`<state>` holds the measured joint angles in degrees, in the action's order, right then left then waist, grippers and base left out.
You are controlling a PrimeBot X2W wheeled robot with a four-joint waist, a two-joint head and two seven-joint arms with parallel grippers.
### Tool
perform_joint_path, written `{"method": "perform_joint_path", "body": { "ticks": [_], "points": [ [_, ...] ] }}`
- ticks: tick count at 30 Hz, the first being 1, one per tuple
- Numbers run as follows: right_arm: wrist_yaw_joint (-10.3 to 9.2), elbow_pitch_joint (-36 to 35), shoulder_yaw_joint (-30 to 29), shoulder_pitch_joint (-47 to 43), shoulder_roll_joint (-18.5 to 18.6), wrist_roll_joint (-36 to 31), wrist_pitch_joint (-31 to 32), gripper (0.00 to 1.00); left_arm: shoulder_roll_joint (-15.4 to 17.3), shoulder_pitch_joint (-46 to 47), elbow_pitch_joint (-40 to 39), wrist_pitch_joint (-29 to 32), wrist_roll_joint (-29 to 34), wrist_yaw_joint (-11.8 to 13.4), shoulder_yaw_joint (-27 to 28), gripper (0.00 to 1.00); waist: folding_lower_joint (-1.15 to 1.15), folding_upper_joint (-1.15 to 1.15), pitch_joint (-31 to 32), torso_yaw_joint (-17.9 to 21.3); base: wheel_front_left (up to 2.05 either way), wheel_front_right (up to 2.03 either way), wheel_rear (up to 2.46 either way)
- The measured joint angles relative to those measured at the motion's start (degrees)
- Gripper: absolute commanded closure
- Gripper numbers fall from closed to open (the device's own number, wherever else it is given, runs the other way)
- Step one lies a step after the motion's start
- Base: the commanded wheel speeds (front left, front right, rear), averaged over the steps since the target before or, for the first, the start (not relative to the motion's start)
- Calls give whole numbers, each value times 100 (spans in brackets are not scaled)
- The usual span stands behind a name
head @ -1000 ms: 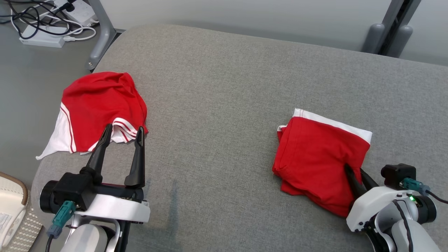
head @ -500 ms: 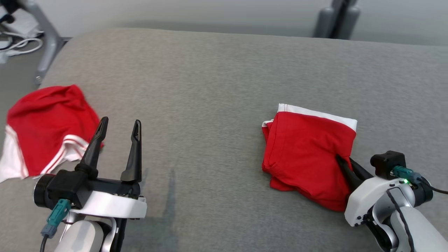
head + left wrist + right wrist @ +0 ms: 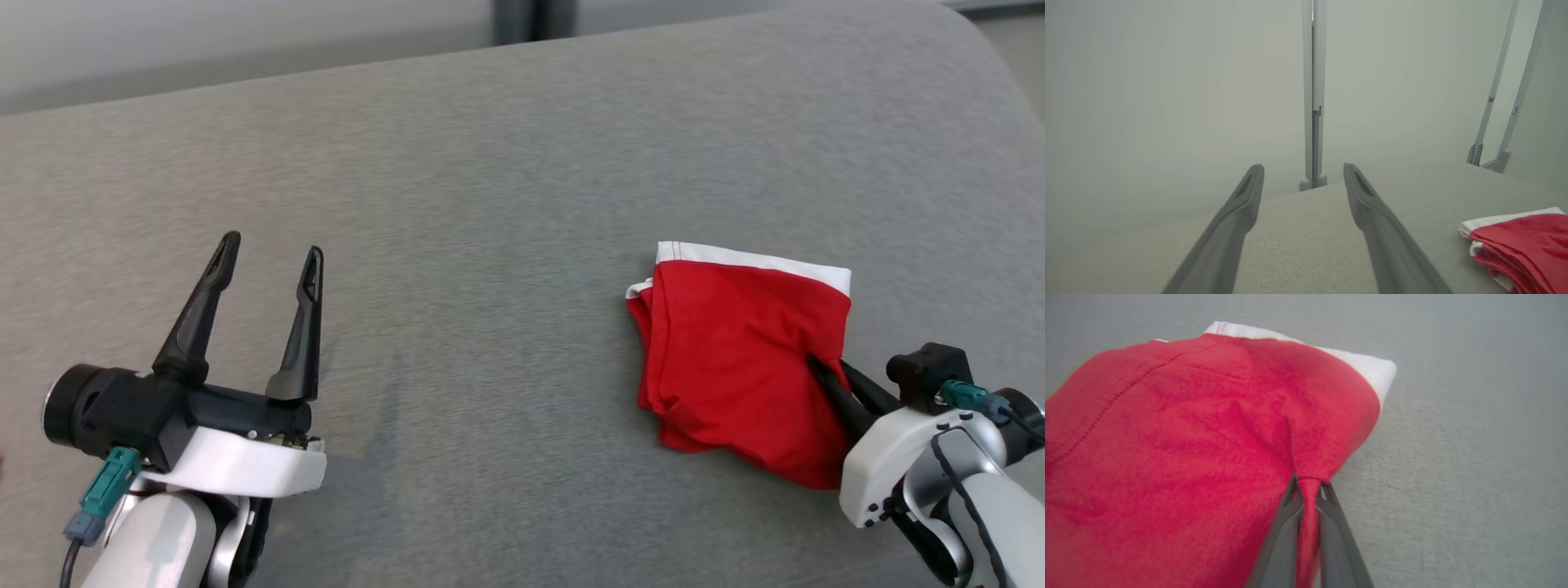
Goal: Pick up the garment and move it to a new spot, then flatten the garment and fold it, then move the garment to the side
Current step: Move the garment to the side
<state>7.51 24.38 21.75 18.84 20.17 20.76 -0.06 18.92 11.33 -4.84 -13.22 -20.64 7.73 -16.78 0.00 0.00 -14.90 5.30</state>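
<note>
- Garment is lying folded on the right half of the grey padded surface; we are reading across from our left towards it.
- We are holding our left gripper at the lower left, over bare padding and well apart from the cloth; its jaws are standing wide and gripping nothing.
- We are seeing red cloth with a white band running along its far edge; layered folds are showing at its left side.
- We are pinching the garment's near right edge with our right gripper; its fingers are clamping tight on a drawn-up pleat of red cloth.
</note>
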Motion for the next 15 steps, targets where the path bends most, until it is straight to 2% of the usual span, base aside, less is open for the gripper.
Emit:
{"method": "perform_joint_path", "body": {
  "ticks": [4, 7, 15],
  "points": [
    [0, -40, 88, 36, 257, 18, 4, 100, 88, 82, -196, 121, 57, 12, -16, 0, 0, 0, -125, 488, 0, 0, 0],
    [0, -10, 130, 162, 588, 47, 12, 100, 170, 125, -348, 246, 104, 5, -58, 0, 0, 0, -248, 776, 0, 0, 0],
    [1, 286, 258, 1217, 1410, -178, -178, 100, 343, 575, -680, 515, 283, -104, -196, 0, 0, 0, -872, 1004, 0, 0, 0]
  ]
}}
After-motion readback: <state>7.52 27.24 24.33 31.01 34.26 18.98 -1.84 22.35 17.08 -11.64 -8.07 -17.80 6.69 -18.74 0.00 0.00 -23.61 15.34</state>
